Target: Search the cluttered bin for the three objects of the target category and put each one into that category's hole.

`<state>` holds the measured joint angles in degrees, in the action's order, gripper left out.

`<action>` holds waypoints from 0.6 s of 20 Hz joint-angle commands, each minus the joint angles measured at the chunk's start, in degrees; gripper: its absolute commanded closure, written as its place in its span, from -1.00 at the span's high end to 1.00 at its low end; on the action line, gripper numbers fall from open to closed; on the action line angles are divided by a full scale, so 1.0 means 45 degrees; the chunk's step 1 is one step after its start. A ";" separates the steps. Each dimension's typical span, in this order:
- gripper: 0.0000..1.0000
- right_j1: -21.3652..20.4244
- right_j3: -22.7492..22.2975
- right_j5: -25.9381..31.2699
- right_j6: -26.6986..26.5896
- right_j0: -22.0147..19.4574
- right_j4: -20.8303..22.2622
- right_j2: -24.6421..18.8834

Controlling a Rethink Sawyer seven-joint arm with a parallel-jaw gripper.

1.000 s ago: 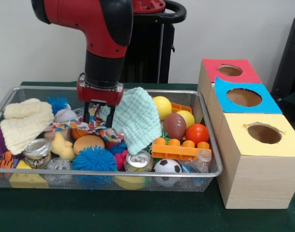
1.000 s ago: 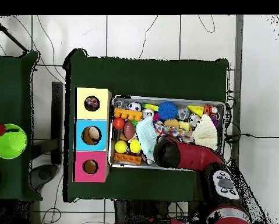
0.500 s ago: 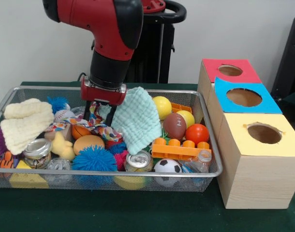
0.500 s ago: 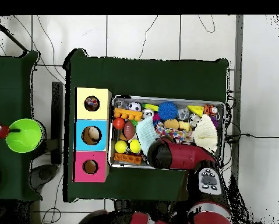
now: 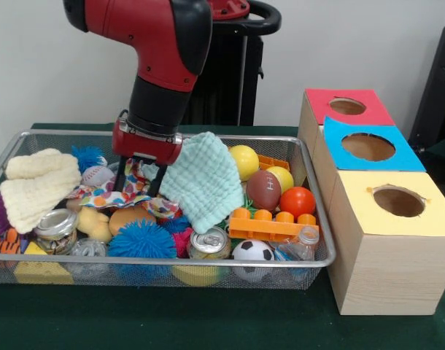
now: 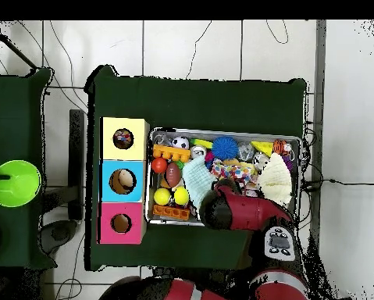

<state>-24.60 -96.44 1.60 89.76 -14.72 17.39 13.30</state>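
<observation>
My gripper hangs over the left middle of the wire bin, open over a multicoloured patterned cloth. The cloth rises between the fingers and drapes over the toys below. A mint green cloth lies just to the right of it, touching the gripper's side. A cream knitted cloth sits at the bin's left end. In the overhead view the arm hides the gripper. The patterned cloth shows beside the mint cloth.
Three wooden boxes with holes stand right of the bin: red, blue, yellow. The bin also holds balls, a spiky blue ball, a can, a jar and an orange brick. A green bowl sits on the side table.
The gripper has shifted slightly left over the patterned cloth, which now spreads over the orange ball beneath. The green bowl on the side table has moved.
</observation>
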 commanded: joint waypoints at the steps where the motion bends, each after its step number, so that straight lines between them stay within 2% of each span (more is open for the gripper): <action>1: 1.00 0.0724 -0.0050 -0.1385 0.2501 -0.0519 -0.0209 -0.0213; 4: 1.00 0.0716 -0.0127 -0.1647 0.2525 -0.0683 -0.0264 -0.0328; 7: 1.00 0.0704 -0.0065 -0.0948 0.2266 -0.0808 -0.0296 -0.0522; 12: 1.00 0.0756 -0.0023 -0.0662 0.2064 -0.0790 -0.0209 -0.0595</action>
<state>-23.47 -96.45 -1.32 89.76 -16.60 17.38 13.65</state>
